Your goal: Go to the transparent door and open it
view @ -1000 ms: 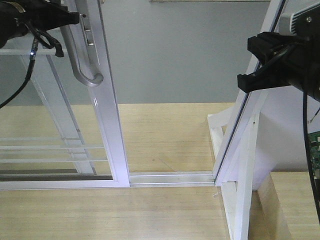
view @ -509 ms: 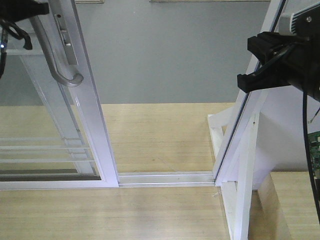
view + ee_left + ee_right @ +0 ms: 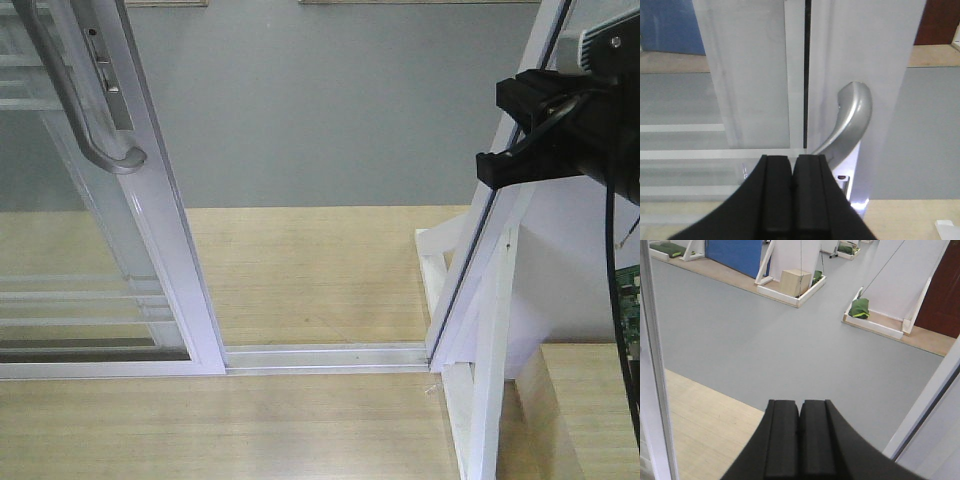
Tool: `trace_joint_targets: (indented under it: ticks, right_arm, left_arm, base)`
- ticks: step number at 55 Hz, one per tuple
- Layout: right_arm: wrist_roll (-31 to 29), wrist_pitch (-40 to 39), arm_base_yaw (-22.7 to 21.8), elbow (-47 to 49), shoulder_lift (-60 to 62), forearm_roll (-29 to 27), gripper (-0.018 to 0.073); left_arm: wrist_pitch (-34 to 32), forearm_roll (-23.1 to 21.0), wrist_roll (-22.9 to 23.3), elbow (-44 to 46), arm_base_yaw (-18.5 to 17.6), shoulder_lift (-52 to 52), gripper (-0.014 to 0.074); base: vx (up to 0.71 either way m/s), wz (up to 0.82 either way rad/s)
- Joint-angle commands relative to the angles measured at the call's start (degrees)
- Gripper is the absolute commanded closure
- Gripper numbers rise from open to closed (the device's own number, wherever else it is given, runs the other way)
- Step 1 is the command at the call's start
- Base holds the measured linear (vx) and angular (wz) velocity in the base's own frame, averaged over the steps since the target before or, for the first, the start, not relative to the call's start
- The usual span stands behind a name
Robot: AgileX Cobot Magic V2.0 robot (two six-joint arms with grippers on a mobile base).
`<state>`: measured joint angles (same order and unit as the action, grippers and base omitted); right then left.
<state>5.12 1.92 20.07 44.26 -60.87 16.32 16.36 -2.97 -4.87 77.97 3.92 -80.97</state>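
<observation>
The transparent door (image 3: 160, 230) has slid further left along its floor track (image 3: 320, 357) in the past second, widening the gap to the white frame post (image 3: 480, 260). The opening looks well under way. My left claw (image 3: 793, 190), pinched shut on nothing, sits close by the curved grey handle (image 3: 852, 120), though I cannot tell if they touch. My right claw (image 3: 800, 435), also closed and empty, hangs by the post. Beyond, a low white tray (image 3: 782, 295) holds a tan box (image 3: 795, 281) and a green bundle (image 3: 817, 276).
</observation>
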Motion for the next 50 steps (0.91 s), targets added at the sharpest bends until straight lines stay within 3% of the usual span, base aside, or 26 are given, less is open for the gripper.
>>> trace_joint_targets:
  ticks: [1,7,16,27,38,50]
  right_arm:
    - [0.1,-2.4,-0.2,1.8,2.4,0.0,0.0565]
    - [0.1,-0.2,-0.2,1.8,6.0,0.0,0.0565]
    - [0.1,5.1,-0.2,1.8,12.5,-1.7,0.0565]
    - [-0.2,14.2,-0.2,1.7,22.7,-4.3,0.0565]
    - [0.1,14.5,-0.2,-7.0,34.6,-4.9,0.0565]
    - [-0.2,14.5,-0.2,-18.3,46.2,-5.4,0.0565]
  left_arm:
    - [-1.4,-0.3,-0.8,1.0,-1.2,5.5,0.0596]
    - [-1.8,-0.8,-4.9,-5.8,-4.9,12.8,0.0596]
    - [-2.3,-1.7,-5.5,-18.7,-9.7,23.2,0.0596]
    - [-4.0,-9.3,-5.6,-35.5,-13.7,37.9,0.0596]
    - [-1.6,-13.1,-5.6,-48.1,-14.8,53.8,0.0596]
    - [7.1,-15.8,-5.6,-54.8,-14.8,67.4,0.0596]
  base:
    - [0.0,0.0]
    - [0.0,0.0]
    - [0.0,0.0]
    - [0.0,0.0]
    - [0.0,0.0]
    - [0.0,0.0]
